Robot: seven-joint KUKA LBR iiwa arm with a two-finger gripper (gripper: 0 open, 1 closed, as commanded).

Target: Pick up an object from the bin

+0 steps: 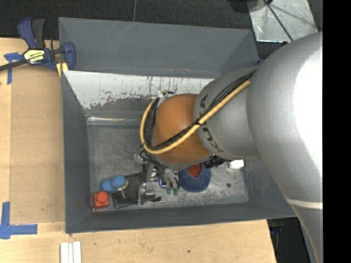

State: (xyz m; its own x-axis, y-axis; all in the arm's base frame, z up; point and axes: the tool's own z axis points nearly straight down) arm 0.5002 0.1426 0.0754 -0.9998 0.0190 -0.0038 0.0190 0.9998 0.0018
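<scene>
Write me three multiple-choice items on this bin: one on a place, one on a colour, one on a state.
1. The red-orange block lies in the floor's: A lower-left corner B top edge C right edge.
2. The small thing near the floor's right edge is: A green B white C yellow.
3. The gripper is: A on the cardboard B on a clamp C low inside the bin.
Key: A, it sits in that corner of the view; B, it shows white; C, it hangs just over the floor.

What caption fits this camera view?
Robot hand low in a grey bin, near a blue knob and orange block.
</scene>
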